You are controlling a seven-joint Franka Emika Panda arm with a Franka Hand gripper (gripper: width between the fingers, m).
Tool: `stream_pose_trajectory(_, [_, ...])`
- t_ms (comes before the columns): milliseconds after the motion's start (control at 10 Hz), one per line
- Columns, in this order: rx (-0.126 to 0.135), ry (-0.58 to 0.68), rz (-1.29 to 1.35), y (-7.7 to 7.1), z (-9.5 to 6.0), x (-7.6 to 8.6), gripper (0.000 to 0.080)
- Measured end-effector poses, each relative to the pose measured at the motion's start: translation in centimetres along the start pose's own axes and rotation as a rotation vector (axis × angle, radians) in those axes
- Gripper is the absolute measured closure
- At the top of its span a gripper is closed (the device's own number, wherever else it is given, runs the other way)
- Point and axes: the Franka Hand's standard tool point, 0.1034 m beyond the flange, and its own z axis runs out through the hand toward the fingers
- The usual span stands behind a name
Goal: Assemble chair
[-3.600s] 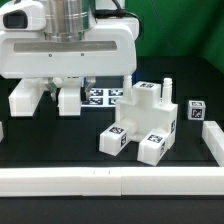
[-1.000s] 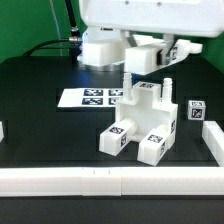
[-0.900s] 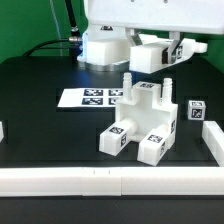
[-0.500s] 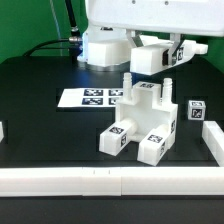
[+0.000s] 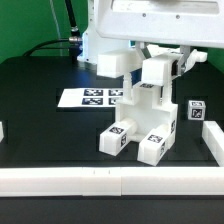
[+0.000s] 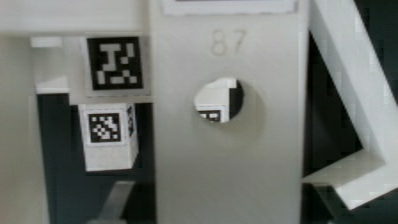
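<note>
a half-built chair [image 5: 140, 125] of chunky white blocks with black-and-white square tags stood on the black table [image 5: 40, 120], just beside the marker board [image 5: 92, 97], on the exterior view's right. the gripper [image 5: 160, 66] hung just above it, clamped on a white bar [image 5: 157, 78]. 1 tagged cube [image 5: 197, 110] sat apart, further right.

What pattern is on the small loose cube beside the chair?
The cube bears a black-and-white square tag; clearest in exterior view.
</note>
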Motion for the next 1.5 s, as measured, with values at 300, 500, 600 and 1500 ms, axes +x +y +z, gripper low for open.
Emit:
stream_pose_trajectory(300, [-0.002,0.001,-0.018,0.29,0.51,-0.19,0.0511])
stream_pose_trajectory(500, [-0.003,0.000,-0.028,0.38,0.58,-0.17,0.0511])
stream_pose_trajectory(600, [-0.004,-0.001,-0.028,0.42,0.67,-0.18,0.0511])
stream_pose_trajectory(1500, [-0.006,-0.003,-0.031,0.23,0.90,-0.40,0.0511])
